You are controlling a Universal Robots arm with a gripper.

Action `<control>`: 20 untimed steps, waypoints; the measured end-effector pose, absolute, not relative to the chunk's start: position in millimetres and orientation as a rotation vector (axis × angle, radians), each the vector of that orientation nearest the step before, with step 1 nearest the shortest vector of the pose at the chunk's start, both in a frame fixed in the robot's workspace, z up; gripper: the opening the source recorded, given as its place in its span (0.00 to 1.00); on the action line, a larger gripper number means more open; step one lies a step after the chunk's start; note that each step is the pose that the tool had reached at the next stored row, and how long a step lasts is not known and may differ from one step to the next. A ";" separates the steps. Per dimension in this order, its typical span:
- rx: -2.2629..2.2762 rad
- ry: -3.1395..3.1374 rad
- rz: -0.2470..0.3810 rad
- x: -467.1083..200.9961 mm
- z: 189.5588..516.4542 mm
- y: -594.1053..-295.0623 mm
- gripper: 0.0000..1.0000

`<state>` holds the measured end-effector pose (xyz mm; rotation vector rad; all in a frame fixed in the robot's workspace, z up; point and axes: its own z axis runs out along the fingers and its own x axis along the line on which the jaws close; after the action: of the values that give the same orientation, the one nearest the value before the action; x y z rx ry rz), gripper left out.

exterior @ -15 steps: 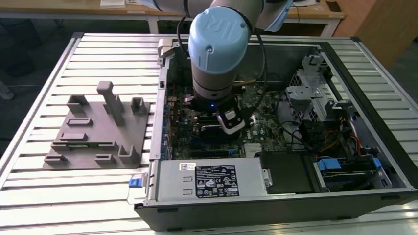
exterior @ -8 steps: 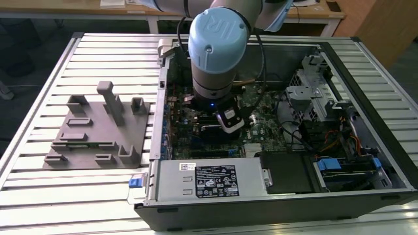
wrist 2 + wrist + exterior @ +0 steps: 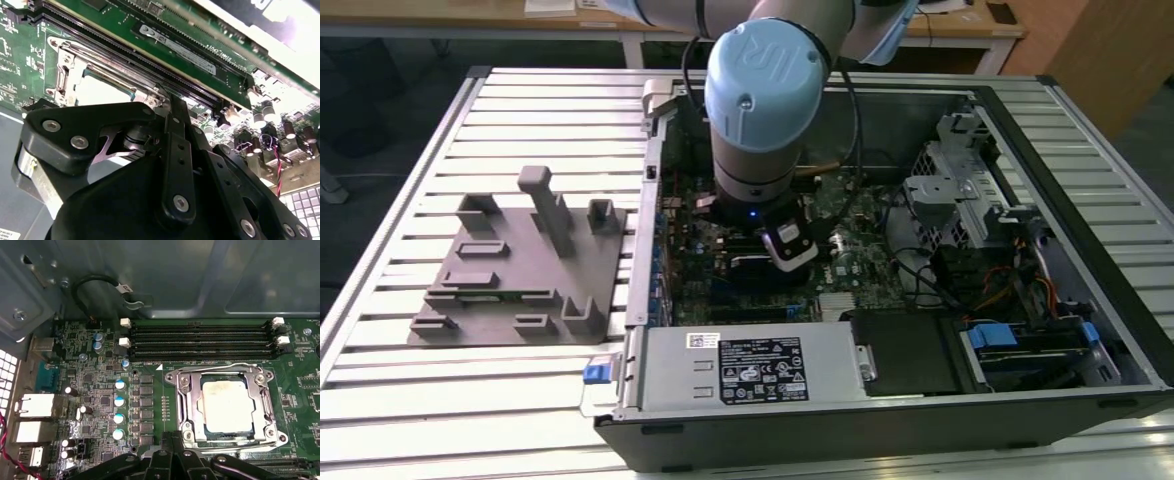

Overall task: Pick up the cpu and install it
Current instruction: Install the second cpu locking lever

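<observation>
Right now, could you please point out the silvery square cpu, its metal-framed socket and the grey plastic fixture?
silvery square cpu [image 3: 223, 406], first wrist view, middle of its metal top.
metal-framed socket [image 3: 187, 405], first wrist view, side bar of the frame.
grey plastic fixture [image 3: 520, 262], exterior view, flat base plate.

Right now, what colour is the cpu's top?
Silvery-white with faint yellowish smudges; the cpu shows best in the first wrist view.

You have the open computer case [image 3: 1067, 330] lying on the bench [image 3: 400, 380], with the fixture [image 3: 520, 270] beside it at 9 o'clock in the exterior view. Inside, the arm [image 3: 761, 120] hangs over the motherboard [image 3: 100, 390]. The cpu [image 3: 223, 406] sits in the socket [image 3: 187, 405], with the memory slots [image 3: 200, 340] just beside it.
</observation>
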<state>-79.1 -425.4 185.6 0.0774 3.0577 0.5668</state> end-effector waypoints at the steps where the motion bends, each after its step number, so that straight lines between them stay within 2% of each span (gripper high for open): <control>1: 0.077 3.058 0.565 -79.1 185.4 -425.4 0.11; 9: 0.077 3.061 0.548 -79.1 188.1 -425.3 0.11; 20: 0.078 3.066 0.511 -79.1 212.9 -425.2 0.11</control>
<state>-79.1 -425.2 212.9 0.0778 3.0661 0.5111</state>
